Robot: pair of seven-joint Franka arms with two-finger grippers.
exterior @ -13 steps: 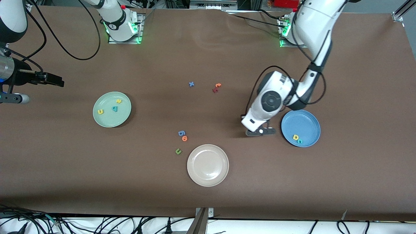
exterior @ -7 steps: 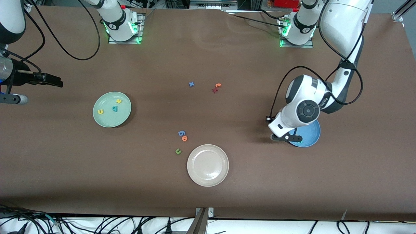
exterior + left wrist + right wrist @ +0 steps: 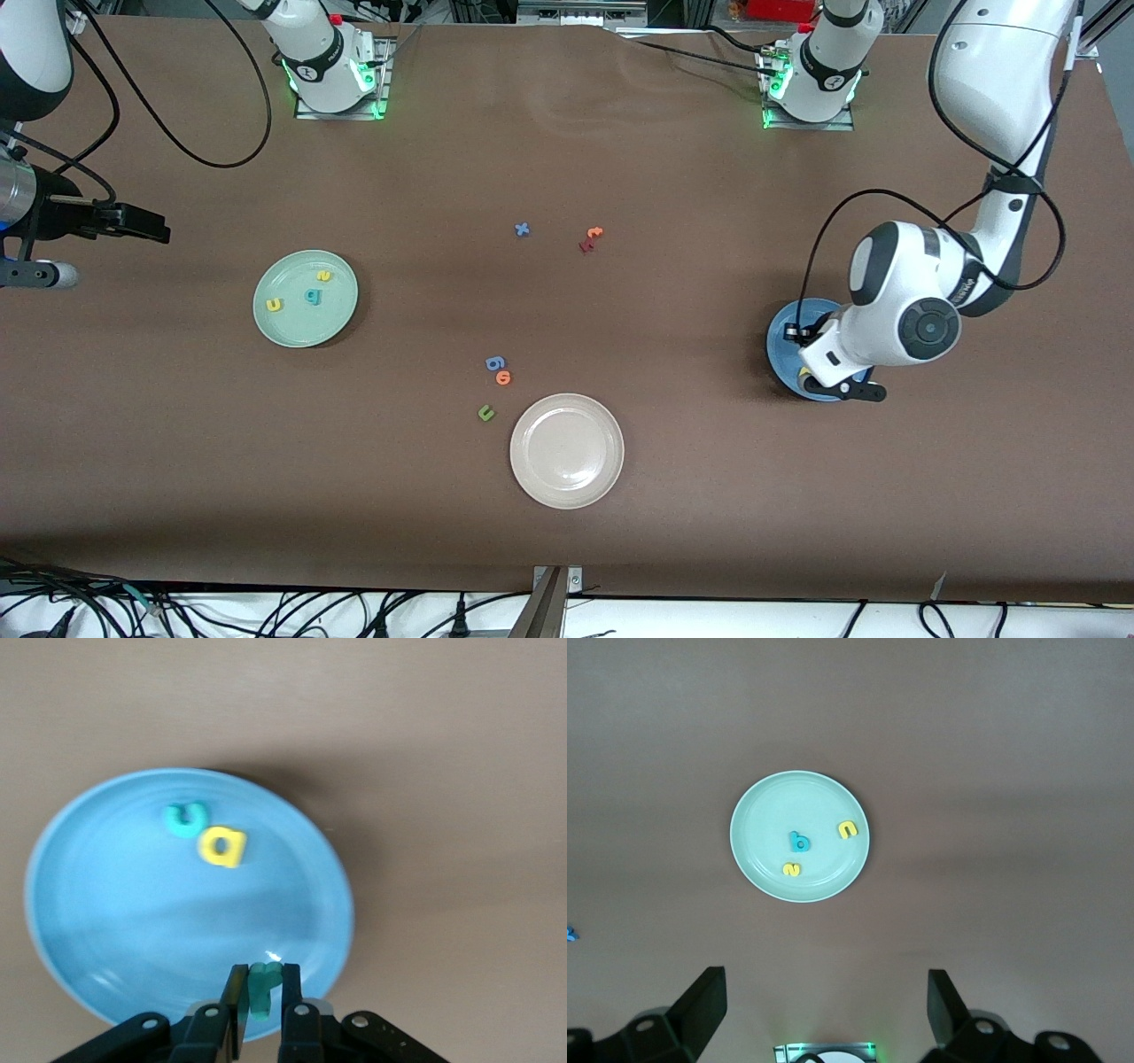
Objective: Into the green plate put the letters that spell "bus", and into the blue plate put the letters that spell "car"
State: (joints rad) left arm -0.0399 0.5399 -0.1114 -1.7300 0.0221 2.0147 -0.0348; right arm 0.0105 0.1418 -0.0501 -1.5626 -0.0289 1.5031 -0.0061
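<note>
Swinging over from the bare table, the left gripper (image 3: 259, 1001) had come above the blue plate (image 3: 783, 341), pinched tight on the teal "r" (image 3: 263, 985). Below and ahead of its fingers lay the teal "c" (image 3: 186, 819) and yellow "a" (image 3: 222, 847), so only a drop remained, I judged. At the table's right-arm end the right gripper (image 3: 824, 992) waited, spread wide, high over the green plate (image 3: 757, 811) holding "b" (image 3: 798, 842), "u" (image 3: 847, 828) and "s" (image 3: 792, 869).

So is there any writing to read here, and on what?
"b", "u", "s": foam letters on the green plate.
"c", "a": foam letters on the blue plate.
"x", "t", "g", "o", "u": loose foam letters on the table.
Teal letter pinched in the left gripper over the blue plate: unreadable.
Markings on the arms: too small.
The right gripper waits open, no text.
</note>
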